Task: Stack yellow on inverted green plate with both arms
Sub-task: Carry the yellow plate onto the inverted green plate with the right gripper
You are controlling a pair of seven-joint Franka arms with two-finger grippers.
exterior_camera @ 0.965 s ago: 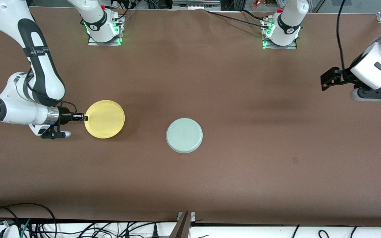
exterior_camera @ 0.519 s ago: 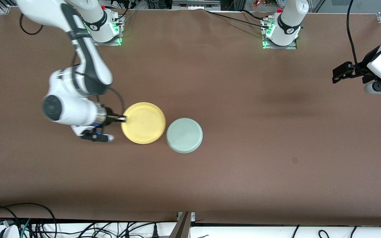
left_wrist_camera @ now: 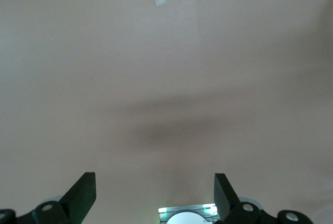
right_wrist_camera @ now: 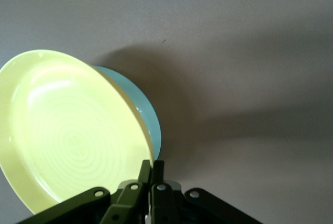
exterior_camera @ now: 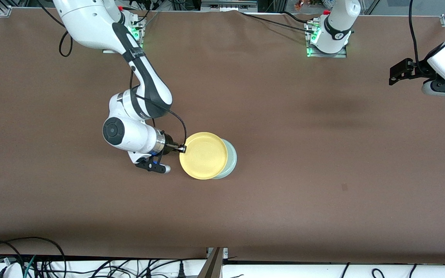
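My right gripper [exterior_camera: 182, 149] is shut on the rim of the yellow plate [exterior_camera: 204, 155] and holds it flat over the pale green plate [exterior_camera: 231, 159]. The green plate lies upside down in the middle of the table; only its edge toward the left arm's end shows past the yellow one. In the right wrist view the yellow plate [right_wrist_camera: 67, 130] fills the space by my gripper [right_wrist_camera: 155, 169], with the green plate's edge [right_wrist_camera: 146, 115] under it. My left gripper [exterior_camera: 394, 75] is open and empty, waiting high over the left arm's end of the table; it also shows in the left wrist view [left_wrist_camera: 155, 195].
The brown table [exterior_camera: 284, 193] bears only the two plates. A small dark mark [exterior_camera: 344, 187] lies nearer the front camera toward the left arm's end. Cables [exterior_camera: 33, 258] hang along the table's front edge.
My right arm has carried the yellow plate from the right arm's end of the table to over the green plate. My left gripper has drawn back a little and stays open.
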